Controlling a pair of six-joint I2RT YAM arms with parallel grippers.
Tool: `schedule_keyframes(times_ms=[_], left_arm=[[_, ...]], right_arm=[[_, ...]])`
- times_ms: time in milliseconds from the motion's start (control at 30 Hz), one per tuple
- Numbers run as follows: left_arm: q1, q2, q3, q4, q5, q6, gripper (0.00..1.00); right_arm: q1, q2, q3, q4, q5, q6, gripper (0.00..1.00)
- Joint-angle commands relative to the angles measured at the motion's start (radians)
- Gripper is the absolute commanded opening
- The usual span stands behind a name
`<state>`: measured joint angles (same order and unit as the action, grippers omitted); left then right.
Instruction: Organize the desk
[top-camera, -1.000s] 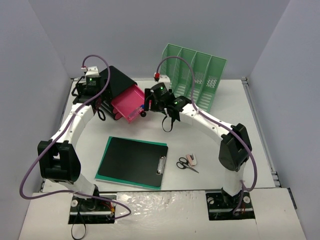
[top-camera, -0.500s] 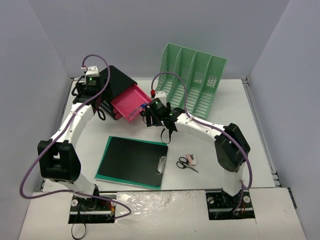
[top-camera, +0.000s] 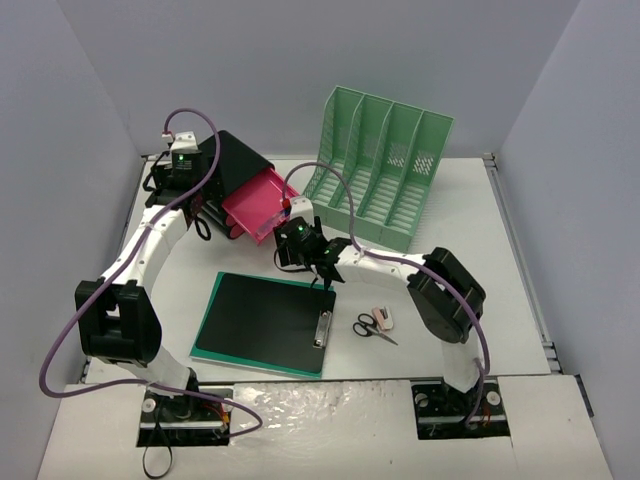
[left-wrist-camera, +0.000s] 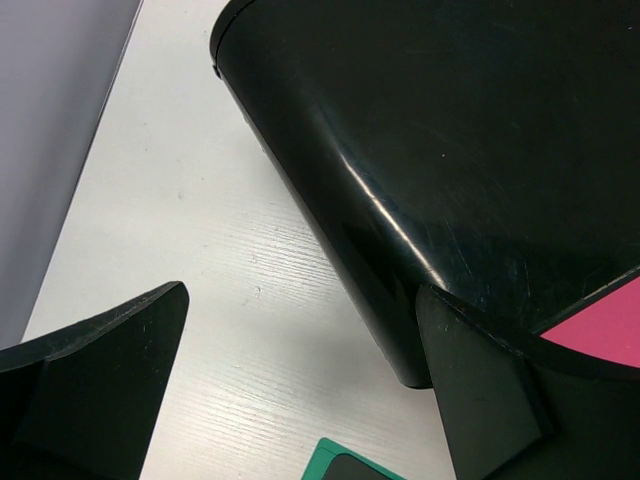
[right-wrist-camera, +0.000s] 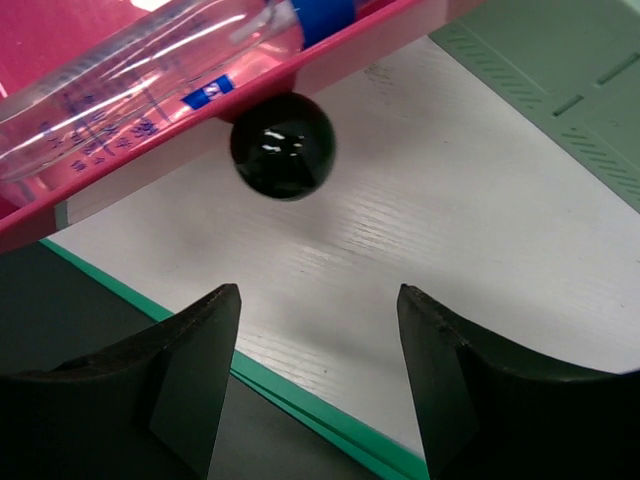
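Observation:
The white desk (top-camera: 470, 250) holds a black drawer box (top-camera: 238, 158) at the back left, with its pink drawer (top-camera: 255, 203) pulled out. My left gripper (top-camera: 203, 218) is open at the box's left side. In the left wrist view (left-wrist-camera: 300, 295) the box's lower corner (left-wrist-camera: 400, 340) lies between the fingers. My right gripper (top-camera: 286, 240) is open just in front of the drawer. In the right wrist view (right-wrist-camera: 318, 292) the drawer's black knob (right-wrist-camera: 283, 146) is ahead of the fingers, apart from them. A clear bottle with a blue cap (right-wrist-camera: 160, 62) lies in the drawer (right-wrist-camera: 330, 60).
A black clipboard on a green folder (top-camera: 265, 325) lies at the near left; its green edge (right-wrist-camera: 300, 400) is under my right fingers. Scissors (top-camera: 372, 330) and a pink eraser (top-camera: 383, 318) lie beside it. A mint-green file rack (top-camera: 380, 170) stands at the back.
My right gripper has drawn back from the drawer's front toward the near left, over the folder's edge. The left arm, box and drawer have not visibly moved.

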<state>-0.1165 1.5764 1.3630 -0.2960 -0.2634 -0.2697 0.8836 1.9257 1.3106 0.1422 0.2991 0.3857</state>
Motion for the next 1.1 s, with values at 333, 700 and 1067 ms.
schedule_keyframes(times_ms=[333, 700, 1067], left_arm=[[0.003, 0.017, 0.065, -0.04, -0.005, 0.021, 0.97], [0.002, 0.022, 0.058, -0.038, -0.005, 0.024, 0.97], [0.001, 0.016, 0.034, -0.038, -0.002, 0.023, 0.97]], right_arm=[[-0.009, 0.11, 0.081, 0.259, 0.088, -0.135, 0.61], [-0.017, 0.138, 0.192, 0.256, 0.104, -0.186, 0.62], [-0.018, 0.184, 0.313, 0.258, 0.098, -0.219, 0.65]])
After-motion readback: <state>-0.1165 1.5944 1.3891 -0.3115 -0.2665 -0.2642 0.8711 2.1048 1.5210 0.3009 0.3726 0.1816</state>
